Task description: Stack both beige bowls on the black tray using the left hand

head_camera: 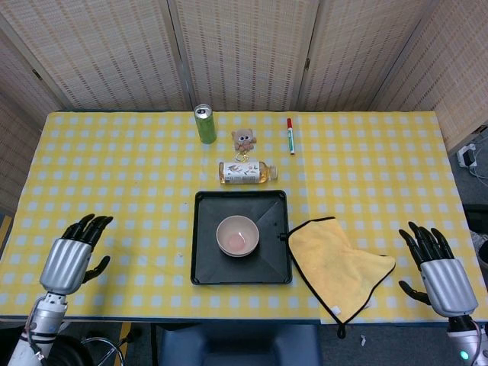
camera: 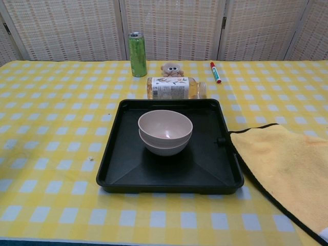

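Your two beige bowls (camera: 165,131) sit nested, one inside the other, near the middle of the black tray (head_camera: 207,266) on the tabletop (head_camera: 114,168). Your left hand (head_camera: 70,258) hangs by the tabletop's near left edge, fingers spread wide, holding nothing. Your right hand (head_camera: 436,269) is at the near right edge, fingers apart too, empty. A yellow cloth (head_camera: 339,267) lies just right of the tray.

Woven folding screens (head_camera: 244,53) behind a yellow-checked table (head_camera: 114,175)

head cam looks steeply down, far; chest cam low, close, prob. level-ish; both share black tray (head_camera: 202,236).
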